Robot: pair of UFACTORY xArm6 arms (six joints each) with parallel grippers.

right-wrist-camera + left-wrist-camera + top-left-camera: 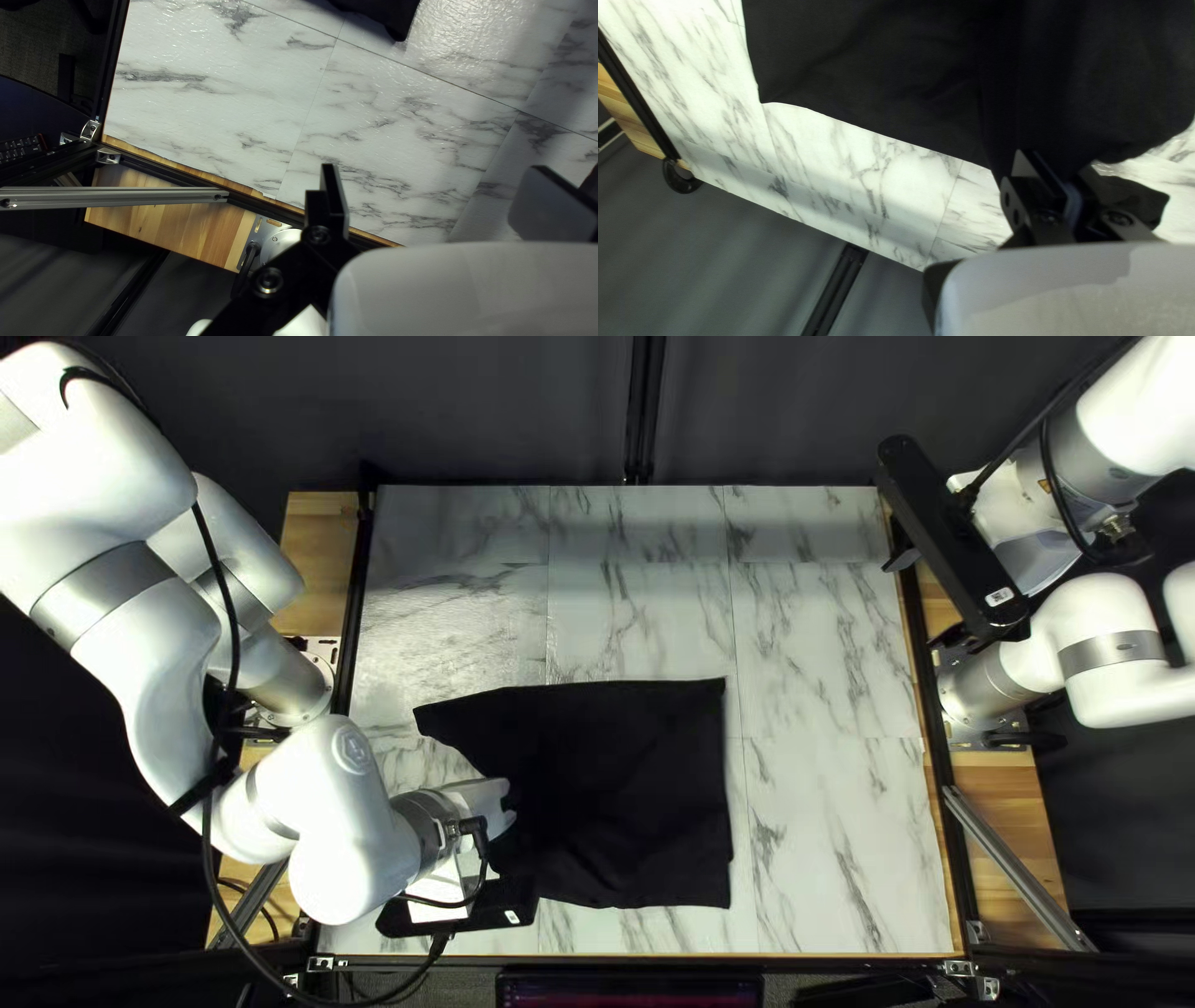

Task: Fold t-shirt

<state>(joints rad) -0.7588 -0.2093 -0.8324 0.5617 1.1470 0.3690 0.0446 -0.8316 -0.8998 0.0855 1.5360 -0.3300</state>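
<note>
One side fold is judged in hand: left gripper (1057,169), probably clamped on the black t-shirt (623,797) toward the table's (847,859) near edge; right gripper (436,169), fingers apart, above the right edge. Next should come an inward carry.

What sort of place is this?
Probably a robot lab: two white robot arms stand at a marble-patterned table holding a black shirt, with a dark curtain behind.

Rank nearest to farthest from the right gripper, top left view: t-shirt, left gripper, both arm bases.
1. Right arm's base, table's right edge
2. T-shirt, mid-table, nearer side
3. Left gripper, t-shirt's left side
4. Left arm's base, table's left edge
</note>
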